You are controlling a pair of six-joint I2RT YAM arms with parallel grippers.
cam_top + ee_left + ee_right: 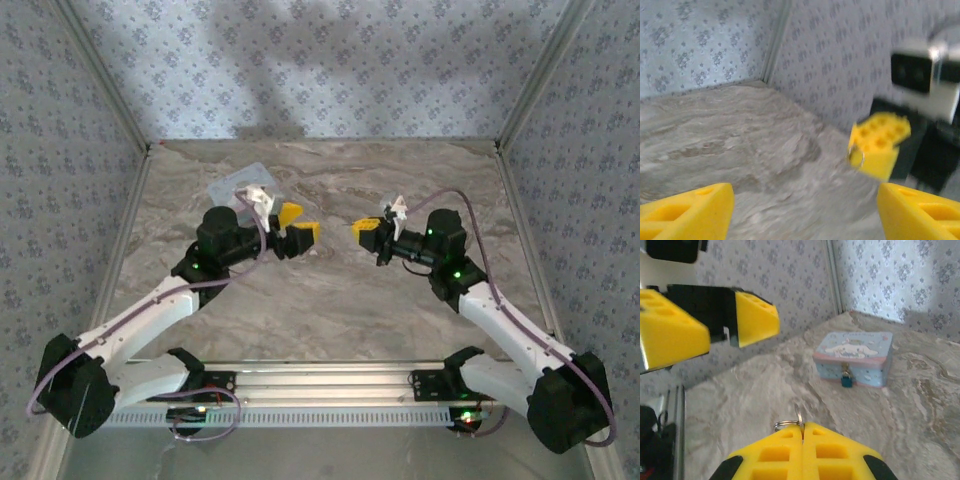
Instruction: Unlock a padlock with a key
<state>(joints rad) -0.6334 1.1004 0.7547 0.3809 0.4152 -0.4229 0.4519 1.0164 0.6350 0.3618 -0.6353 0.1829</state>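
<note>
- The padlock [846, 381] hangs on the front of a pale blue tin box [860, 352], which stands on the desk [920, 405] ahead of the right fingers [790, 452] and off to their right, well apart from them.
- The key [799, 416] is up at the tips of the right fingers. These are pressed together on it, with a thin metal sliver poking out past them and its ring [785, 425] lying just to the left of the seam.
- We think the sliver is the blade, but it is too small for us to be sure which end is clamped.
- The left fingers [690, 210] are spread wide and hold nothing. They face the right fingers across a short gap, well above the desk.
- We judge the step in hand to be the handover: the key is secured on the right side and nothing has reached the lock yet.
- The next move calls for the left fingers to close on the key and the right fingers to let it go.
- The padlock hangs loose, and we expect the left fingers will take the key to it.
</note>
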